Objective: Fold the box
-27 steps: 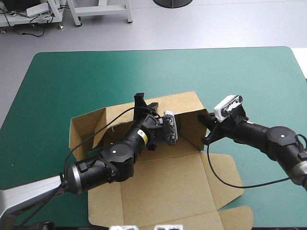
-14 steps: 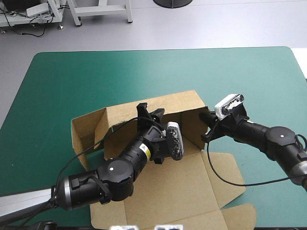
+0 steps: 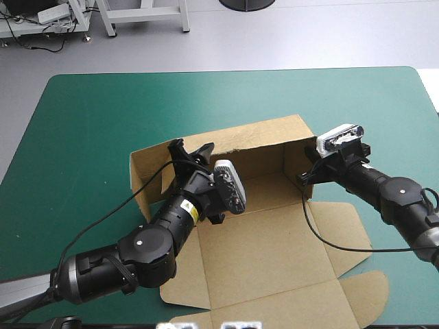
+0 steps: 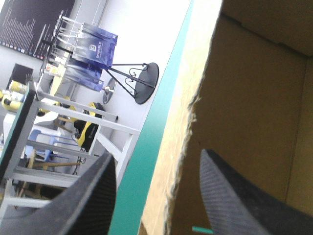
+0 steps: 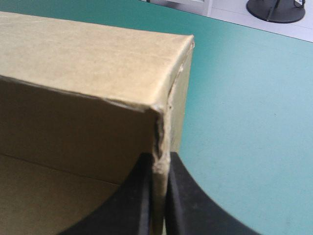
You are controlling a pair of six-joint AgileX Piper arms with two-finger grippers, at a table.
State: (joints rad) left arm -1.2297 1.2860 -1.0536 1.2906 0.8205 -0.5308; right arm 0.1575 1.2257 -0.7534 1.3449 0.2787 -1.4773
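Pinching the box [image 3: 274, 233] at its right wall's end edge, right hand [image 3: 306, 179] clenched. Straddling the ragged far-wall edge, left hand [image 3: 192, 148] released. Lying mid-way on the desk [image 3: 89, 116], open room left, right and beyond.

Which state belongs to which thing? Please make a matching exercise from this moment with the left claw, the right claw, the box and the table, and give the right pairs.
Things:
1. left claw
2. right claw
3. box
4. table

States:
A. teal-green cover
B. shut on a wall's corner edge
C. open, a wall's edge between its fingers
D. brown, walls raised, lid lying flat

Pairs: 1-C, 2-B, 3-D, 4-A.
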